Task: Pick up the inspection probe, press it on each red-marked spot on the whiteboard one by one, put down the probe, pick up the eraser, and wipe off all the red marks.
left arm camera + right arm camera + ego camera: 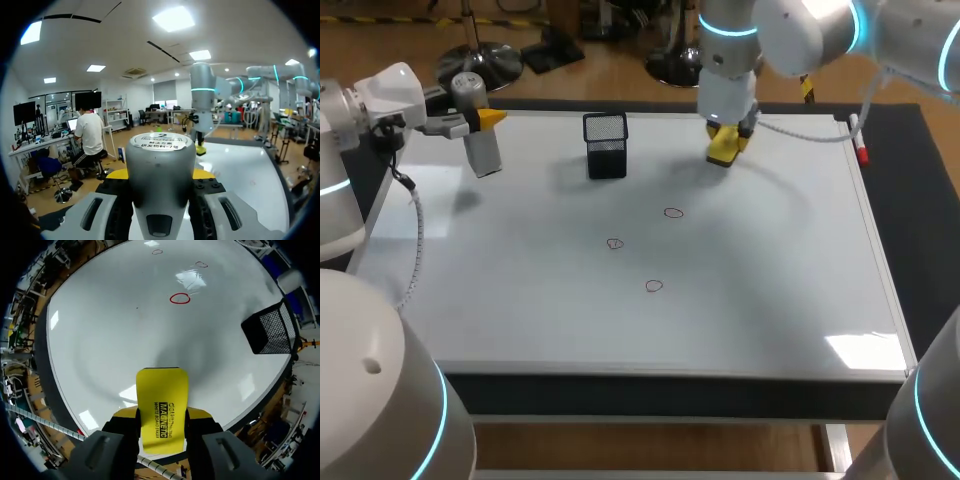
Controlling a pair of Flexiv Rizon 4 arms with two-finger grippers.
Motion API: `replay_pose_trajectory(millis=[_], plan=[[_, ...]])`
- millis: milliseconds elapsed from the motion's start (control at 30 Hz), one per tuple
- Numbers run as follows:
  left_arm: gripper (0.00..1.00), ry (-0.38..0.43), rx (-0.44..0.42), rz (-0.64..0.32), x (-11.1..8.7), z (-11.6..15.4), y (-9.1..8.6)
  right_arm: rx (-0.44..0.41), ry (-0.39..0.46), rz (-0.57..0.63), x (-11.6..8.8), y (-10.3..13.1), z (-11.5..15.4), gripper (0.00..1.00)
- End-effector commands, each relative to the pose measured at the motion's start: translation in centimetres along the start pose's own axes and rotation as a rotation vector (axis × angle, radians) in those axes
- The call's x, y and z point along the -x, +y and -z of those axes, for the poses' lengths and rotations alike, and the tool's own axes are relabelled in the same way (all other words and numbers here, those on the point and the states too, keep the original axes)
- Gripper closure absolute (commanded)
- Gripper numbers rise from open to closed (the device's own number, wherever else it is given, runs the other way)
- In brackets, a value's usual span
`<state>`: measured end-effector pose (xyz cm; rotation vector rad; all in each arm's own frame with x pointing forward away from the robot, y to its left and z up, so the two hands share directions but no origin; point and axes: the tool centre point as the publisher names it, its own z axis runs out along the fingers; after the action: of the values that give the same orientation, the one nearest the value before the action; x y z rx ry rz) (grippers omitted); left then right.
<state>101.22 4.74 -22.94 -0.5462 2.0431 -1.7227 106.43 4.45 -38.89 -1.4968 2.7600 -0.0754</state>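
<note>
Lit brightly and evenly from above, by ceiling panels (173, 18) seen in the left wrist view. Throws a white glare patch on the whiteboard (770, 300) near its front right corner in the head view, and smaller reflections across it in the right wrist view. Casts soft, pale shadows on the board near the mesh basket (605, 145), the probe (478, 125) and the eraser (725, 143). Bends straight lines strongly toward the dark rims of both wrist views.
</note>
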Motion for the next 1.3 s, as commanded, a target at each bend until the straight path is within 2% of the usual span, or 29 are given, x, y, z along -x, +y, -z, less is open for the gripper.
replay_pose_trajectory(millis=[33, 400, 767, 1033, 1167, 1300], plan=[[1.00, -0.002, -0.002, -0.002, 0.0, 0.0, 0.0, 0.010, -0.019, -0.076, -3.3, -0.2, 0.7, 1.00], [1.00, -0.002, -0.002, -0.002, 0.0, 0.0, 0.0, 0.040, 0.041, -0.267, -9.5, 0.3, 0.2, 1.00], [1.00, -0.002, -0.002, -0.002, 0.0, 0.0, 0.0, 0.049, 0.023, -0.380, -14.2, 2.2, -0.3, 1.00], [1.00, -0.002, -0.002, -0.002, 0.0, 0.0, 0.0, 0.071, 0.037, -0.430, -16.4, 4.0, -1.2, 1.00], [1.00, -0.002, -0.002, -0.002, 0.0, 0.0, 0.0, 0.098, 0.009, -0.461, -17.3, 4.4, -1.6, 1.00], [1.00, -0.002, -0.002, -0.002, 0.0, 0.0, 0.0, 0.104, 0.012, -0.468, -17.4, 4.5, -1.7, 1.00]])
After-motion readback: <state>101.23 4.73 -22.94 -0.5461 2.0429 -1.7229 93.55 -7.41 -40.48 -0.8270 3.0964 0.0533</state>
